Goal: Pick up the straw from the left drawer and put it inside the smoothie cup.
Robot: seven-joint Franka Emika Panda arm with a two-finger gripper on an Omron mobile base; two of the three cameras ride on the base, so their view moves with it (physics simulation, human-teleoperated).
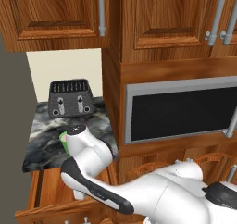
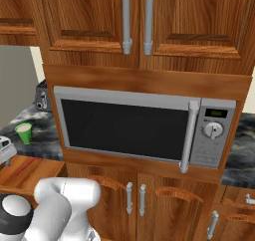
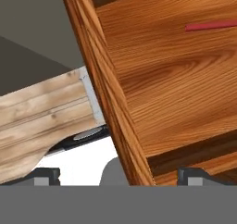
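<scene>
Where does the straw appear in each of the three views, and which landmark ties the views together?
Left base view: I cannot make it out; the arm covers much of the left drawer.
Right base view: straw at the lower left, lying in the drawer.
Hand view: upper right, on the wooden bottom.
Shared landmark: the left drawer.

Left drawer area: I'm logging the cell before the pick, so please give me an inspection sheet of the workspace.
Surface: dark marbled counter, short, left of the microwave column.
Job's things: left drawer open; straw lying flat on its wooden bottom; smoothie cup upright on the counter.
Clutter: toaster at the back of the counter.
Grippers: gripper open, holding nothing, over the drawer's front panel.
Cables: nothing seen.
Surroundings: microwave built in, door shut; wooden cabinets above and below, doors shut.
</scene>
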